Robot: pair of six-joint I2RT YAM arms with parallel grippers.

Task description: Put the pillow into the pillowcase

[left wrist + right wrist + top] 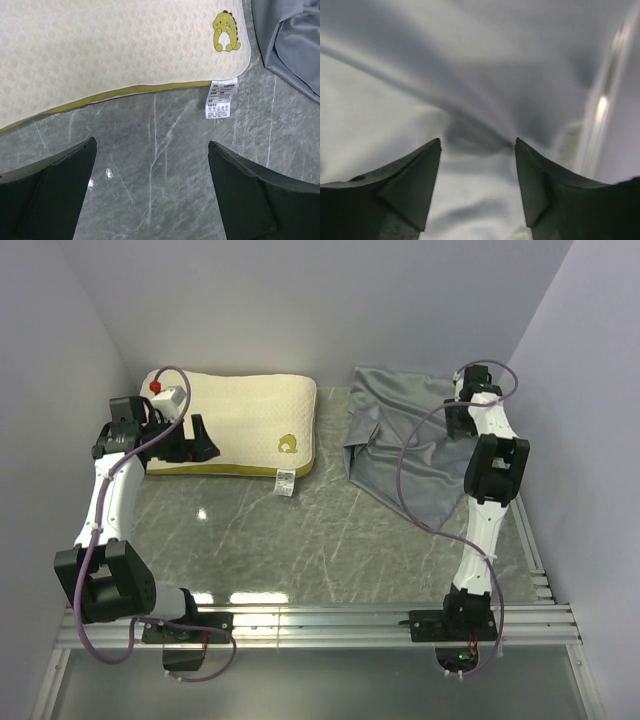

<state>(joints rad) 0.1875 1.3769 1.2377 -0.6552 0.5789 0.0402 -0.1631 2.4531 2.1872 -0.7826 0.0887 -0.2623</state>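
1. Left tool (151,145): I read the jaws as spread wide, with nothing between them. Only bare tabletop (160,165) shows in the gap.
2. Left tool, position: it hangs above the tabletop just in front of the near long edge of the pillow (100,45) and does not touch it.
3. Right tool (477,142): the jaws stand apart at a moderate width, low over the pillowcase (470,60). A dark crease of the cloth lies between the tips. I cannot tell whether the tips press on the fabric, and nothing is visibly pinched.
4. Pillow: it lies flat at the far left of the tabletop, entirely outside the pillowcase. Its yellow-green side band (150,90) faces the arms.
5. Pillow markings: the yellow-green logo (226,31) sits near the pillow's right near corner. The white label tag (220,97) hangs from that corner onto the tabletop.
6. Pillowcase: it lies rumpled and folded at the far right of the tabletop, just beside the pillow's right end. The two are apart, with a strip of tabletop between them.
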